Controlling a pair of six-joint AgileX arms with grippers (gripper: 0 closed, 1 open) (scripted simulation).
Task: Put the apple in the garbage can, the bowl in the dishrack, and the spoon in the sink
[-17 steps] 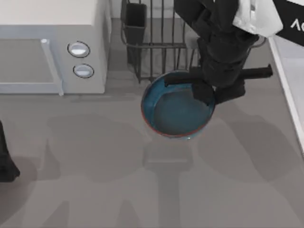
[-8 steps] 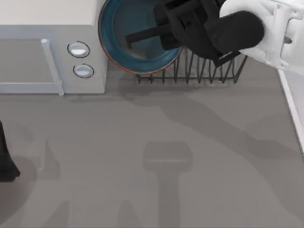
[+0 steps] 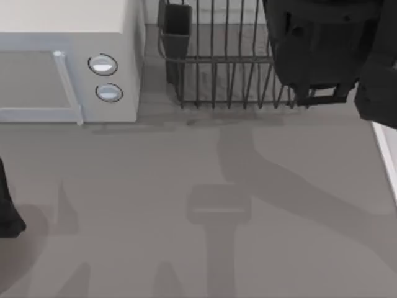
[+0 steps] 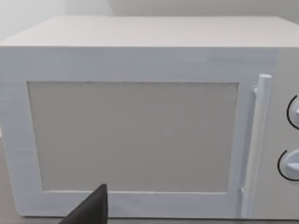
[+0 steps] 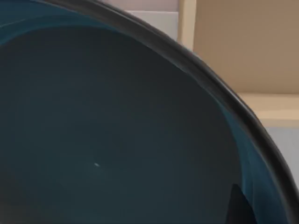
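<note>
Right arm, a dark bulk at upper right of the top view, sits over the right part of the dark wire dishrack of thin upright bars, w/ black square cutlery cup at the rack's left corner. Right wrist view: deep teal-blue round bowl w/ dark inside close to cam; right gripper finger state cannot be told. Left arm parked at left edge, facing white microwave w/ two round knobs; its finger state also cannot be told.
</note>
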